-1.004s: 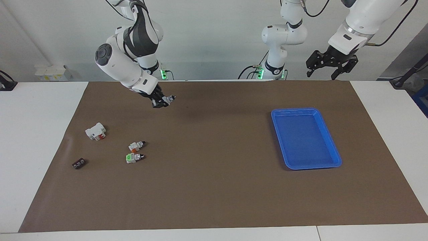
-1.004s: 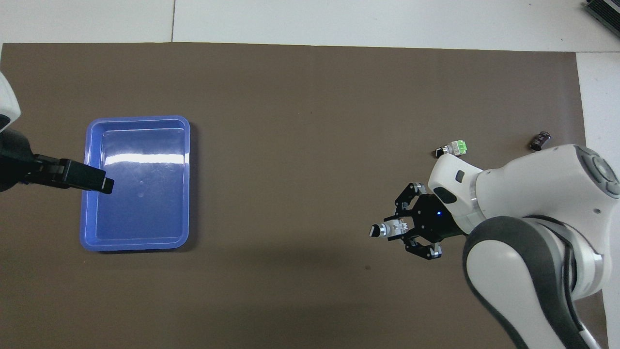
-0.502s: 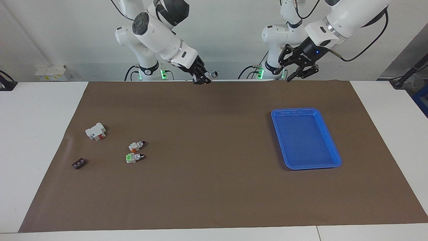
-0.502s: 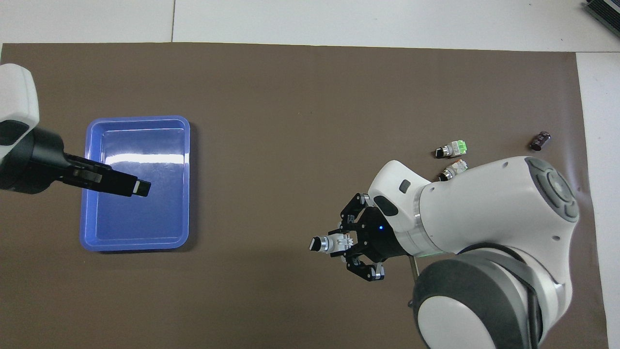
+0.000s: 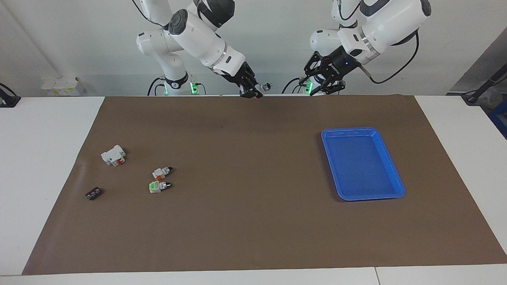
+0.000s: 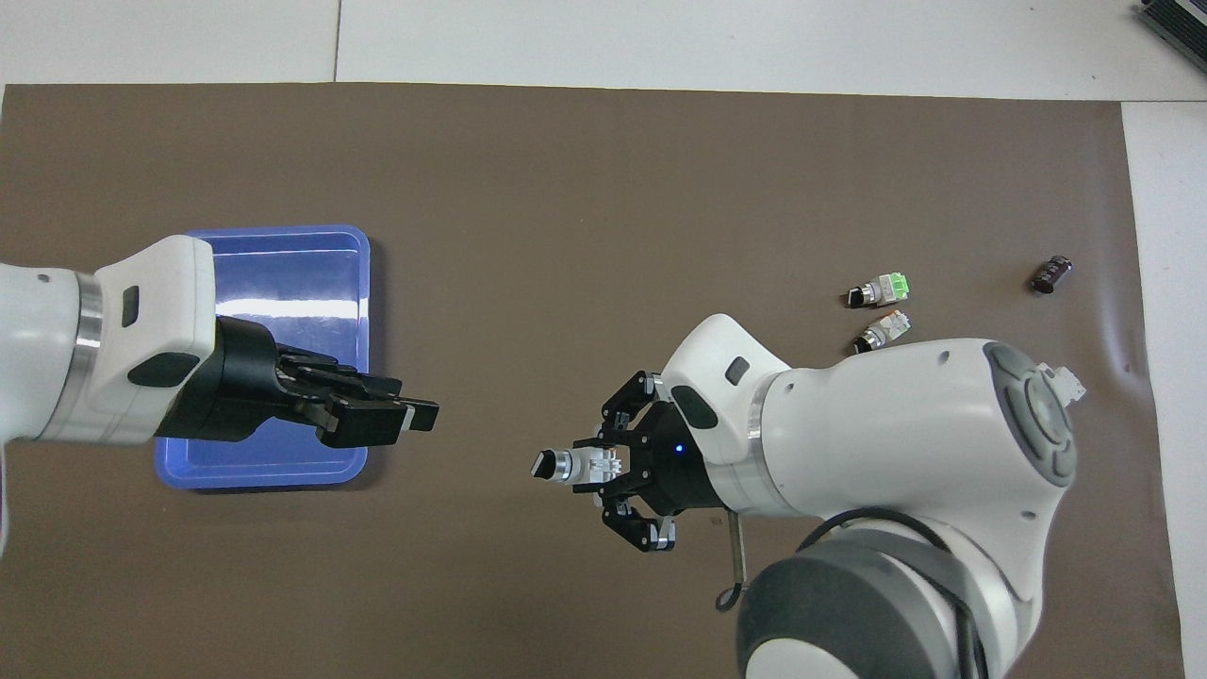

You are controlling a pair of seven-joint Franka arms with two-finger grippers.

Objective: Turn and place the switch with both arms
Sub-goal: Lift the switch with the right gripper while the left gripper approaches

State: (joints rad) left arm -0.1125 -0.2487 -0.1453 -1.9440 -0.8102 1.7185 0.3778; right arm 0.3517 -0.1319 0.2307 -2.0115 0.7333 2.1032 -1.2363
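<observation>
White block point(image 6: 1061, 381) mostly behind right arm point(image 6: 905, 443)

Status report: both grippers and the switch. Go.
Right gripper shut on the switch, raised over the mat. Left gripper open, facing it across a gap, no contact. Nothing between them.

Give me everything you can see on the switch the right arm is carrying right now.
The switch is a small white plastic body with a silvery collar and a black knob tip. It lies roughly level, clamped by its white body in the right tool, knob end sticking out toward the left tool. It is held up in the air over the brown mat. Nothing but the right tool touches it; a clear gap separates it from the left tool.
</observation>
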